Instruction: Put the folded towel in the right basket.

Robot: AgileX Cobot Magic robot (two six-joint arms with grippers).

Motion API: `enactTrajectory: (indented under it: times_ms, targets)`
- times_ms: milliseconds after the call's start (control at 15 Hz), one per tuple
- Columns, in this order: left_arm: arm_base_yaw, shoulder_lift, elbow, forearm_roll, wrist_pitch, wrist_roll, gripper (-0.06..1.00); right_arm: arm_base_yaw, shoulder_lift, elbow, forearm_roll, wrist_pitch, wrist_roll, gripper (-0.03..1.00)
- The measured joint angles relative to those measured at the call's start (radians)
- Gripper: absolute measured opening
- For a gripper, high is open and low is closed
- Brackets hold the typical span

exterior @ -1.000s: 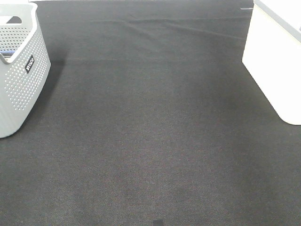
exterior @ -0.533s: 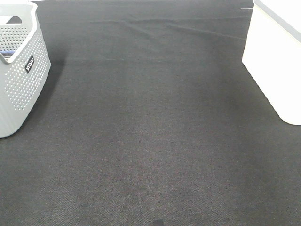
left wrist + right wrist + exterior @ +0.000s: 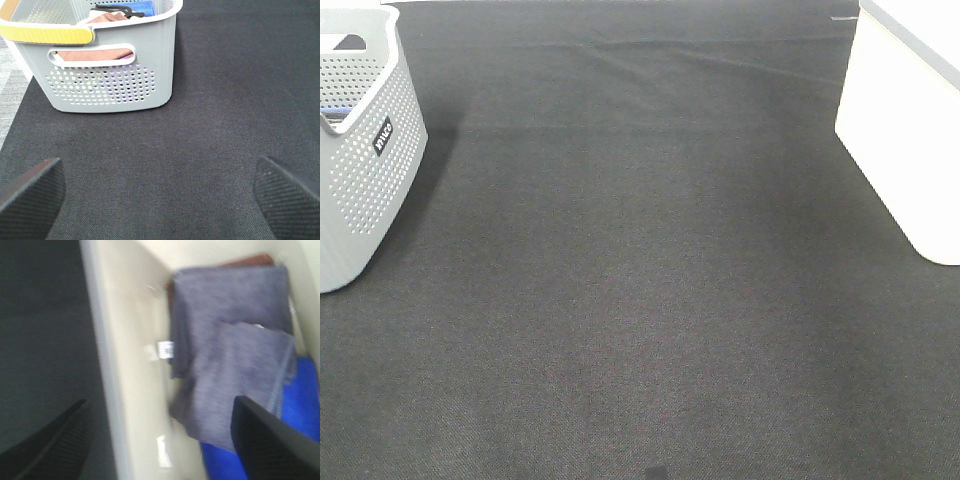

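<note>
In the right wrist view a folded grey-purple towel (image 3: 235, 365) lies inside the white right basket (image 3: 125, 355), over a blue cloth (image 3: 300, 405) and a brown one. My right gripper (image 3: 160, 440) is open and empty above the basket's edge; the view is blurred. The right basket also shows in the exterior high view (image 3: 905, 130) at the right edge. My left gripper (image 3: 160, 195) is open and empty, low over the dark mat facing the grey left basket (image 3: 110, 75). Neither gripper shows in the exterior high view.
The grey perforated left basket (image 3: 360, 150) stands at the left and holds brown and blue towels (image 3: 107, 17). A dark mat (image 3: 640, 280) covers the table between the two baskets.
Nothing has visibly changed in the exterior high view.
</note>
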Motion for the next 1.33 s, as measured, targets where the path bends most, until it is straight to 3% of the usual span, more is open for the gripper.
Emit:
enactTrajectory:
  times_ms: [267,400,533,600,1333]
  targets:
    - [0.000,0.000,0.000,0.000,0.000,0.000,0.97,0.146,-0.136,0.003,-0.052,0.000,0.000,0.72]
    - [0.000,0.000,0.000,0.000,0.000,0.000,0.97,0.165,-0.242,0.070,-0.060,-0.001,0.000,0.72]
    - [0.000,0.000,0.000,0.000,0.000,0.000,0.97,0.165,-0.402,0.263,-0.095,-0.001,0.000,0.72]
    - [0.000,0.000,0.000,0.000,0.000,0.000,0.97,0.165,-0.402,0.263,-0.095,-0.001,0.000,0.72]
    - [0.000,0.000,0.000,0.000,0.000,0.000,0.97,0.165,-1.264,1.407,-0.137,-0.001,0.000,0.72]
